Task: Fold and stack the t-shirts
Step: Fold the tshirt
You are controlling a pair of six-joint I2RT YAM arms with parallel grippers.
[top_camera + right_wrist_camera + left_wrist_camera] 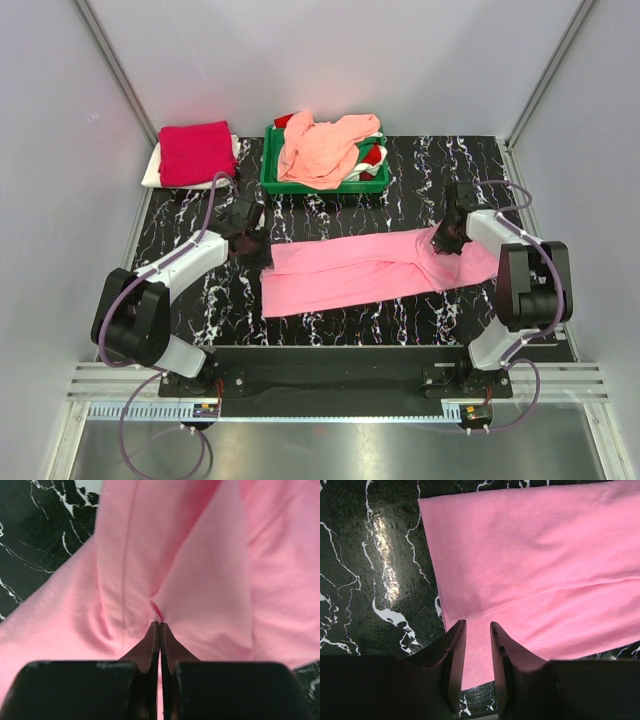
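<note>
The black, white-veined marble tabletop [430,165] carries the bubblegum-pink cotton t-shirt [370,270], which lies as a long band across the frame's centre. It looks light, limp and quick to bunch, so hems and corners are the sensible holds. The right gripper [160,624] is pinched tight on a pucker near the right end. The left gripper [477,625], jaws narrowly parted, hovers over the left hem.

We're in a robotics lab test cell, folks: plain white panel walls [350,60] framed by aluminium struts [112,62]. A left arm [180,262] and a right arm [505,235] are bolted to a black base plate [340,368] at the near edge of a marble-patterned desk [400,320] (loose cables [211,200] looping off the arms).
</note>
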